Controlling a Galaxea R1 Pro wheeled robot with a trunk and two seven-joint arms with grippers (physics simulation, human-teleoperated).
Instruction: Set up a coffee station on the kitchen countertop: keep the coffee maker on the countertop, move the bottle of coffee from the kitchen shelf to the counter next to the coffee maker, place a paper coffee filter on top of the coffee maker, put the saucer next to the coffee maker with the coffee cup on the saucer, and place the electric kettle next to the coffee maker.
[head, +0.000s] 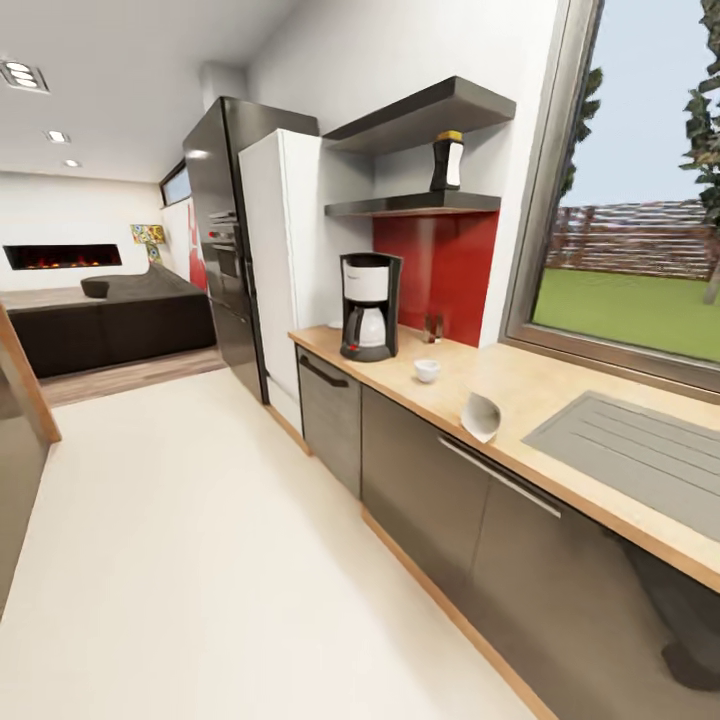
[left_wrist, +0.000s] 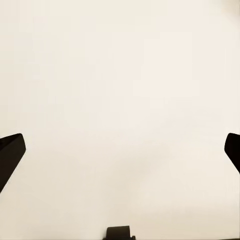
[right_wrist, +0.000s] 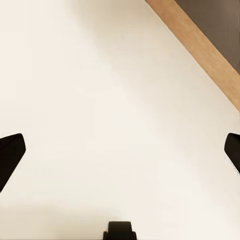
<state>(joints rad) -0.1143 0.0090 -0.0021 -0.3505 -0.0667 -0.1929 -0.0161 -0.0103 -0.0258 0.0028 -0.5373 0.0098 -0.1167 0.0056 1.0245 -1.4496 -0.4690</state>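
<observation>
Facing the long speckled wood-toned kitchen countertop (head: 560, 400) over grey cabinet fronts, from the cream floor (head: 200, 560). Tall black drip coffee maker (head: 368, 306) with white band and glass carafe standing at the counter's far end, near the white fridge (head: 282, 250). Small white coffee cup (head: 427, 371) sitting apart from it, toward the middle. Thin white paper coffee filter (head: 481, 416), cone-shaped, lying tipped near the front edge. Dark bottle of coffee (head: 447, 160) with yellow lid upright on the lower glossy black kitchen shelf (head: 415, 205), above the red backsplash (head: 440, 265). Small dark item against that backsplash, too blurred to name. Grey ribbed drainboard (head: 640, 450) beside the window.

Left gripper (left_wrist: 120, 152) released, fingers spread wide over bare floor, holding nothing. Right gripper (right_wrist: 120, 152) likewise spread and empty, wooden plinth strip (right_wrist: 200, 45) at the cabinet foot ahead of it.

Risks, judged: filter probably flimsy and light, close to the edge, likely pushed off or crushed by a careless pinch. Bottle smooth glass, high up, apt to tip or slip on a poor reach under the upper shelf. Cup glossy, hard and small, prone to skidding when nudged. Base approach too tight could bump the cabinet fronts.
</observation>
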